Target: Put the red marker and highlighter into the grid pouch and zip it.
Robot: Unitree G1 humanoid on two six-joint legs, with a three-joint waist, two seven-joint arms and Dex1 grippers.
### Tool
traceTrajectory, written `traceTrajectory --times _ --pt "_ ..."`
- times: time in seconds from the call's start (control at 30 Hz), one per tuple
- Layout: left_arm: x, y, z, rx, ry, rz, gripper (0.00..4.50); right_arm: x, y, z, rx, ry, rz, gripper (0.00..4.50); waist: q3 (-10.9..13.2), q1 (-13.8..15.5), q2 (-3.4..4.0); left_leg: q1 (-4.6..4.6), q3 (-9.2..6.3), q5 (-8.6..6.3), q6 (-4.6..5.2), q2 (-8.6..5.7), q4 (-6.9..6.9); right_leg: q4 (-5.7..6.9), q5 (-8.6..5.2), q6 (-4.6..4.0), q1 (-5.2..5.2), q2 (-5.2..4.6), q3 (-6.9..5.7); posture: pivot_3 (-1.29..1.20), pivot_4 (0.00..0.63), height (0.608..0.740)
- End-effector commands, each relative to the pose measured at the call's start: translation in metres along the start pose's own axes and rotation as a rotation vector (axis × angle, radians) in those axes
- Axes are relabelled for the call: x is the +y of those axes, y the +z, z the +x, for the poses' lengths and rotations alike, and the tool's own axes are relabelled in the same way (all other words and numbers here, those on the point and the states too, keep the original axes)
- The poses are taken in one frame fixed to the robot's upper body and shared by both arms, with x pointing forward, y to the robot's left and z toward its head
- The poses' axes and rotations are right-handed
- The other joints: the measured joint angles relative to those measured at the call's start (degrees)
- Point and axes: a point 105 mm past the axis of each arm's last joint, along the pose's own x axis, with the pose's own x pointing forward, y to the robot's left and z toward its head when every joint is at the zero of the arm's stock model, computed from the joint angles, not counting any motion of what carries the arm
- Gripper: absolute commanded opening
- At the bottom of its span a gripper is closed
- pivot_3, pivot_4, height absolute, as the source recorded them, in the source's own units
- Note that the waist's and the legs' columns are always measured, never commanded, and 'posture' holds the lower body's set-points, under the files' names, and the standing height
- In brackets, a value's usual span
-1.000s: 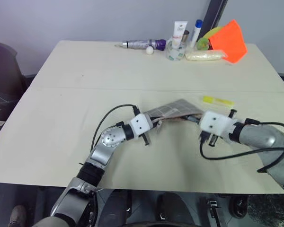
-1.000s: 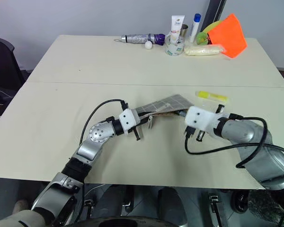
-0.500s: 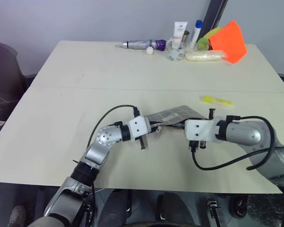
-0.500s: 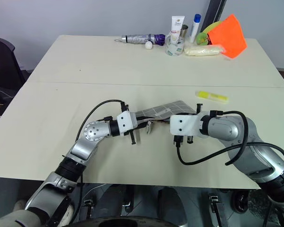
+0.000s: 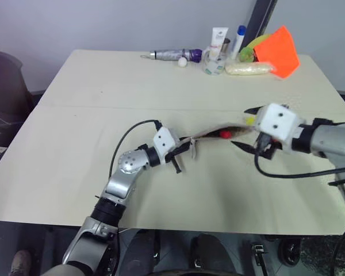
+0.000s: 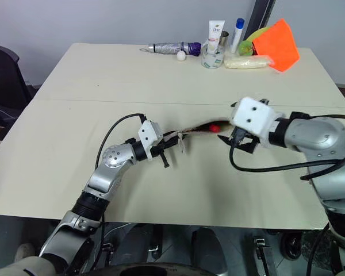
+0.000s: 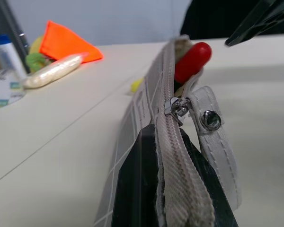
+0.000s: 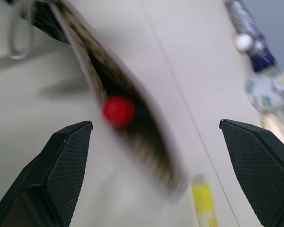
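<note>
Red marker [image 7: 193, 61] poking from grid pouch [image 7: 146, 106], pinched in left gripper [image 5: 183, 154]. Right gripper [image 8: 156, 156] spread wide, empty. Next: grab highlighter [image 8: 203, 202] beside right fingertip, squeeze its middle.

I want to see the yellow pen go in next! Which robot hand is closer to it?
The right. The right gripper hangs open beside the highlighter, which lies on the table. The left gripper is farther off, shut on the grid pouch's other end.

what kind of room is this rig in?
Probably an office or lab test space: a plain cream table against a bare grey wall, with assorted props such as a toiletry tube at the back.
</note>
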Motion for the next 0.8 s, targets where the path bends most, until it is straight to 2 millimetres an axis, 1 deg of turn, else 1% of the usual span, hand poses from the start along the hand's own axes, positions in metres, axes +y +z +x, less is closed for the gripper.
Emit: traceTrajectory --times 0.03,0.13,0.17,0.2,0.27,0.33,0.47,0.53,0.67,0.8 --pt "0.012 0.011 0.000 -0.037 0.084 -0.011 0.00 -0.017 -0.012 -0.006 0.010 -0.097 0.088 4.47 0.00 0.01 0.00 0.00 0.00 0.00 0.00 0.00 0.00 0.00 0.00 0.00 0.00 0.00 0.00 0.00 0.150 0.740" --pt "0.024 0.009 0.000 -0.013 0.161 0.003 0.00 -0.024 -0.036 0.002 0.052 -0.171 0.180 4.47 0.00 -0.05 -0.01 0.00 0.00 0.00 0.00 0.00 0.02 0.00 0.00 0.00 0.03 0.00 0.00 0.00 0.150 0.740" --pt "0.033 0.007 0.000 0.012 0.217 0.039 0.00 -0.030 -0.052 0.009 0.085 -0.225 0.244 4.47 -0.01 -0.06 0.00 0.00 0.01 0.00 0.00 0.00 0.02 0.00 0.01 0.01 0.03 0.01 0.00 0.00 0.150 0.740" --pt "0.039 0.005 -0.001 0.029 0.256 0.067 0.00 -0.033 -0.063 0.014 0.109 -0.260 0.287 4.47 -0.01 -0.08 -0.02 0.00 0.02 0.00 0.00 -0.01 0.02 0.01 0.01 0.01 0.02 0.00 0.00 0.00 0.150 0.740" --pt "0.049 0.003 -0.002 0.065 0.319 0.141 0.00 -0.038 -0.080 0.022 0.135 -0.322 0.374 4.47 -0.04 -0.11 0.02 0.05 0.03 0.00 0.00 -0.01 0.03 0.03 0.02 0.03 0.06 0.03 0.00 0.00 0.150 0.740" --pt "0.052 -0.001 -0.003 0.112 0.337 0.207 0.00 -0.044 -0.094 0.030 0.155 -0.374 0.434 4.47 -0.04 -0.18 0.05 0.08 0.05 0.00 0.00 -0.02 0.02 0.05 0.03 0.04 0.07 0.05 0.01 0.00 0.150 0.740" --pt "0.049 -0.010 -0.003 0.176 0.325 0.292 0.00 -0.057 -0.125 0.049 0.191 -0.469 0.522 4.47 -0.06 -0.33 0.08 0.10 0.08 0.01 0.00 -0.02 0.00 0.07 0.03 0.04 0.07 0.10 0.03 0.00 0.150 0.740" --pt "0.047 -0.011 -0.005 0.180 0.324 0.287 0.00 -0.066 -0.135 0.058 0.191 -0.490 0.541 4.47 -0.06 -0.31 0.08 0.12 0.11 0.01 0.00 -0.03 0.00 0.07 0.03 0.04 0.08 0.10 0.03 0.00 0.150 0.740" --pt "0.045 -0.012 -0.009 0.185 0.324 0.274 0.00 -0.075 -0.144 0.068 0.186 -0.460 0.556 4.47 -0.06 -0.61 0.09 0.14 0.13 0.01 0.00 -0.02 -0.02 0.07 0.02 0.05 0.08 0.13 0.04 0.00 0.150 0.740" --pt "0.038 -0.009 -0.008 0.166 0.296 0.248 0.00 -0.075 -0.147 0.079 0.185 -0.355 0.607 4.47 -0.06 -1.42 0.10 0.15 0.15 0.01 -0.01 -0.01 -0.04 0.06 0.03 0.05 0.10 0.13 0.06 0.00 0.150 0.740"
